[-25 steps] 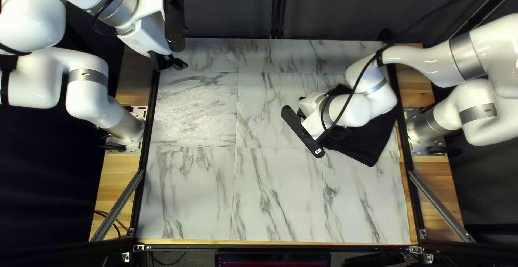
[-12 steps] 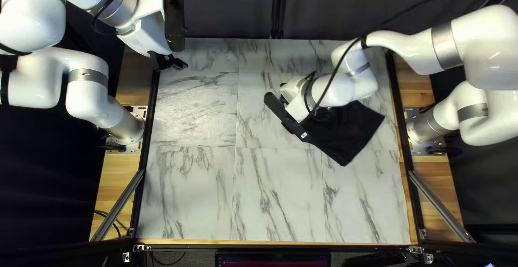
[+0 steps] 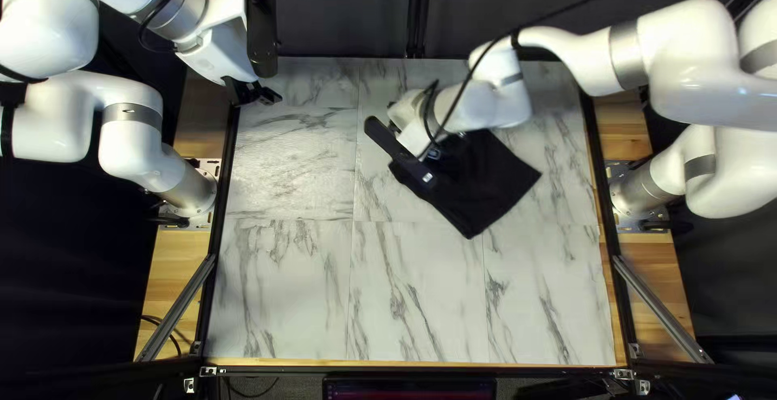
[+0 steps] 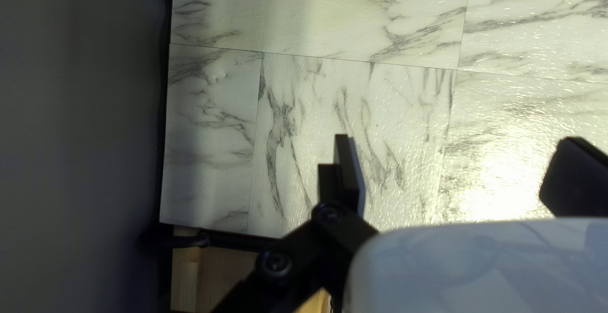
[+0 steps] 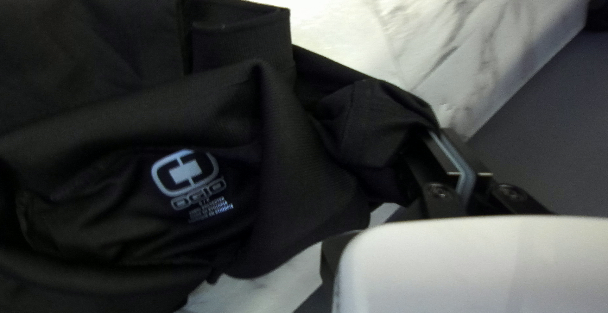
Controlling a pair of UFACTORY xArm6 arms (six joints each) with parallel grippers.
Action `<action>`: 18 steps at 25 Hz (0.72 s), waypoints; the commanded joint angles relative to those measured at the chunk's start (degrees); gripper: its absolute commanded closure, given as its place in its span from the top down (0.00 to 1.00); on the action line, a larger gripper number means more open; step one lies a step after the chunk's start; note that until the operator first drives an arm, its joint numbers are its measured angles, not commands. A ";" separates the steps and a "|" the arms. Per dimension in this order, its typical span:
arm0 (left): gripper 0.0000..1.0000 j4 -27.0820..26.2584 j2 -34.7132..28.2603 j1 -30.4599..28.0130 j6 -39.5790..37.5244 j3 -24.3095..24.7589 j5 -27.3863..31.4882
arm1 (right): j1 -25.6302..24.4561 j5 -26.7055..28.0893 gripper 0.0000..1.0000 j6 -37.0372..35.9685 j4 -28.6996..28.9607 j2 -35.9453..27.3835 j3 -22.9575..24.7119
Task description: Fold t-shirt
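One black t-shirt [image 3: 484, 186] is clamped in our low right gripper [image 3: 418, 136]; we hold our raised left gripper [image 3: 269, 96] wide.

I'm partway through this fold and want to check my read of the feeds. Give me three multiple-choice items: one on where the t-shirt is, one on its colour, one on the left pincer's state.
1. In the top left view, the t-shirt lies mostly:
A) beside the left arm's base
B) around and below the right arm's wrist
C) along the table's near edge

2. The t-shirt's colour is:
A) black
B) white
C) red

3. The left pincer is:
A) shut on cloth
B) shut on nothing
C) open

Right letters:
1 B: the top left view shows the cloth spreading out from under that wrist.
2 A: the top left and right wrist views both show black fabric.
3 C: its own wrist view shows the two fingers well apart, nothing between them but tabletop beyond.
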 commanded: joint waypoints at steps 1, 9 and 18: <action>1.00 0.00 0.00 0.00 0.00 0.00 0.00 | -2.68 -1.05 0.00 -6.16 3.01 3.28 -4.91; 1.00 0.00 0.00 0.00 0.00 0.00 0.00 | -4.26 -3.32 0.00 -6.02 1.55 4.35 -4.55; 1.00 0.00 0.00 0.00 0.00 0.00 0.00 | -2.15 -2.07 1.00 -4.25 1.07 -0.13 0.34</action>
